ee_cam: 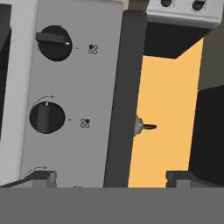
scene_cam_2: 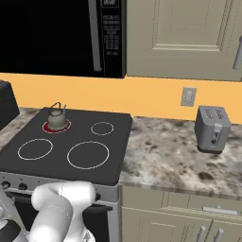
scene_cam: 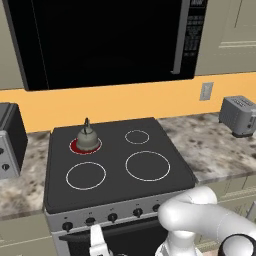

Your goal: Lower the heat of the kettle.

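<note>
Four burner rings: marked on the black stove top [scene_cam: 117, 165], which serves as landmark for all that follows.
Kettle: the kettle [scene_cam: 87, 139] sits on the stove's back-left ring, the only ring glowing red [scene_cam: 74, 146]; from the right base camera it shows at [scene_cam_2: 57, 118], and in the hand camera only its edge and dark handle peek past the stove's rim [ee_cam: 144, 126].
Knobs: a row of dark knobs [scene_cam: 113, 217] runs along the stove's grey front panel; up close, the hand camera shows one knob [ee_cam: 54, 42] with its bar lying across the panel and a second knob [ee_cam: 45, 117] beside it with its bar turned the other way.
Gripper: the gripper [ee_cam: 111, 178] hovers just in front of the stove's knob panel, its two finger tips spread wide apart with nothing between them; one finger tip [ee_cam: 40, 178] lies close by a third knob at the picture's edge.
Microwave: a black microwave [scene_cam: 100, 40] hangs above the stove.
Toaster: a grey toaster [scene_cam_2: 212, 128] stands on the speckled counter [scene_cam_2: 165, 156], well apart from the stove on its right.
Outlet: an outlet [scene_cam_2: 188, 97] sits on the orange wall, beyond the stove's right side.
</note>
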You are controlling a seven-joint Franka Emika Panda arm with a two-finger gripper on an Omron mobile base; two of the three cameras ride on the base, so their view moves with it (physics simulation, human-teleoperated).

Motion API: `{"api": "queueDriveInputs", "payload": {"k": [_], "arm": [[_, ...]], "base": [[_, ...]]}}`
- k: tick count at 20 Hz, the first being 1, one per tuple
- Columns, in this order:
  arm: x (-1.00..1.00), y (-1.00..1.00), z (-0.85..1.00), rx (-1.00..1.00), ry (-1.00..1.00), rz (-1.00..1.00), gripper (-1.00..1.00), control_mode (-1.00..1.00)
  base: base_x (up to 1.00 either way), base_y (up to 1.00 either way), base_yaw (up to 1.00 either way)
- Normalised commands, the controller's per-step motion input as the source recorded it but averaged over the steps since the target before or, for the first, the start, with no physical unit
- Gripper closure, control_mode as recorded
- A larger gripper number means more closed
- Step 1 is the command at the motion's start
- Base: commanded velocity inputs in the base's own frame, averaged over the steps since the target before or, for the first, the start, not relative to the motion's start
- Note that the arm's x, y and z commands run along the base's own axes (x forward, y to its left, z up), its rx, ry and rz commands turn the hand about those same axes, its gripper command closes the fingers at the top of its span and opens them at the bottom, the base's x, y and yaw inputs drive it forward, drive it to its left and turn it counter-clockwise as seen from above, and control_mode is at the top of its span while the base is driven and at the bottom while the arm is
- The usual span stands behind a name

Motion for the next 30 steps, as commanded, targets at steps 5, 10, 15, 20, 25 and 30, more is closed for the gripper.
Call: {"api": "queueDriveInputs", "payload": {"k": [5, 10, 15, 20, 25, 30], "arm": [[0.13, -0.12, 0.00, 0.10, 0.00, 0.03, -1.00, -1.00], [0.10, 0.01, 0.00, 0.01, 0.00, 0.00, -1.00, -1.00], [0.07, 0.05, -0.11, 0.00, 0.00, 0.00, -1.00, -1.00], [0.07, 0.13, -0.10, 0.00, 0.00, 0.00, -1.00, -1.00], [0.07, 0.20, -0.08, 0.00, 0.00, 0.00, -1.00, -1.00], [0.04, 0.20, -0.08, 0.00, 0.00, 0.00, -1.00, -1.00]], "base": [[0.00, 0.00, 0.00], [0.00, 0.00, 0.00], [0.00, 0.00, 0.00], [0.00, 0.00, 0.00], [0.00, 0.00, 0.00], [0.00, 0.00, 0.00]]}}
